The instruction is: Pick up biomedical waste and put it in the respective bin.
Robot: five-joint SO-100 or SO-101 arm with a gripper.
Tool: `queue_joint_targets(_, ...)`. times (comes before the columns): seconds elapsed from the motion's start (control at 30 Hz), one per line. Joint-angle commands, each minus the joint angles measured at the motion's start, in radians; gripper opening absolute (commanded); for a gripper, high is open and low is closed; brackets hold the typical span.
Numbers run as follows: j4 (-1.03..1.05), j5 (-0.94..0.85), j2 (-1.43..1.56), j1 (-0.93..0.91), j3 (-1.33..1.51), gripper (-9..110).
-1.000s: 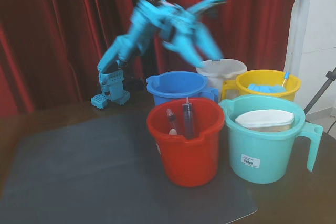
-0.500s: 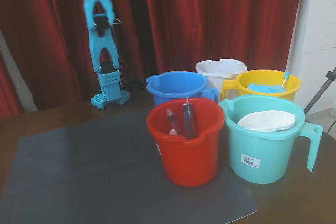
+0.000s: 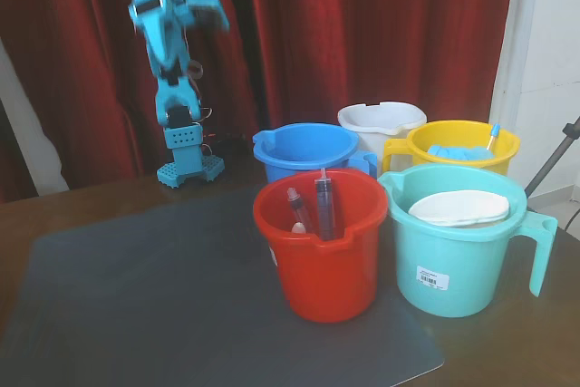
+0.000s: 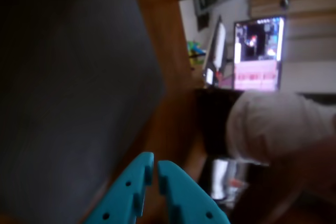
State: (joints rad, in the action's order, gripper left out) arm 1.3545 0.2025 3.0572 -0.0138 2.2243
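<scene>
Swung back from over the buckets to the far left, gripper (image 4: 155, 162) nearly closed and empty, with a flat white oval item lying inside the turquoise bucket (image 3: 458, 260) at near right — drop apparently done.

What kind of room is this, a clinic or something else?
More likely a makeshift demo or lab corner than a clinic: a small turquoise robot arm stands on a wooden table before red curtains, with coloured buckets, the red bucket holding syringes, set out for waste sorting.
</scene>
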Motion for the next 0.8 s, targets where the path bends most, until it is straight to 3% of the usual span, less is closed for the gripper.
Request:
queue_joint_targets(0.0,-0.058,-0.041,0.124,0.0,0.181,0)
queue_joint_targets(0.2,-0.092,-0.049,0.06,-0.12,0.419,0)
queue_joint_targets(0.47,-0.227,-0.049,0.078,-0.12,0.698,0)
queue_joint_targets(0.77,-0.012,-0.034,0.081,-0.135,0.699,0)
